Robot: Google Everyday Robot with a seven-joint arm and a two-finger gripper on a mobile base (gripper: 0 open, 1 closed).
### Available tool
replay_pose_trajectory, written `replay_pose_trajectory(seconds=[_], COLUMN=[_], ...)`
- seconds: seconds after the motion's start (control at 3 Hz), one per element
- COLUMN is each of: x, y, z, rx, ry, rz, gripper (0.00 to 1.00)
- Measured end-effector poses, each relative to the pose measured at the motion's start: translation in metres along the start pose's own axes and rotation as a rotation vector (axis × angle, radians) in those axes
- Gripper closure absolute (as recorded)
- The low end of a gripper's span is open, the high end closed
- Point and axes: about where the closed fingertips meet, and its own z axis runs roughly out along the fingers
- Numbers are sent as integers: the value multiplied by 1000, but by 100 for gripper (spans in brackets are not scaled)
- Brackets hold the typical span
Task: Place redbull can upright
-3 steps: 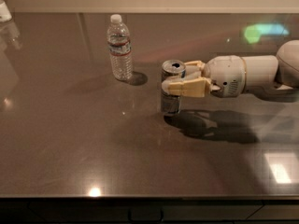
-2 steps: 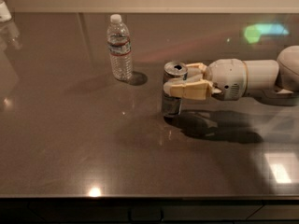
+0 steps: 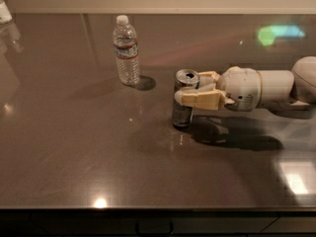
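Note:
The redbull can stands upright on the dark table, right of centre, its silver top with the opening facing up. My gripper reaches in from the right and is opening around the can's upper half. One tan finger crosses the can's near side and the other sits behind its top. The can's base rests on or just above the table surface; I cannot tell which.
A clear plastic water bottle with a red-striped label stands upright to the can's far left. A small white object sits at the far left corner. My white arm stretches along the right side of the table.
The gripper and the can have moved slightly down and toward the near side, bringing the can's base closer to the table. The bottle has not moved.

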Motion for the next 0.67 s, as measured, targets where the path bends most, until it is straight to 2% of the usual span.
replay_pose_trajectory(seconds=[0.33, 0.67], x=[3, 2], y=[0, 0], z=[-1, 2], rx=[8, 3], ry=[2, 2], rz=[-3, -4], gripper=[13, 0])
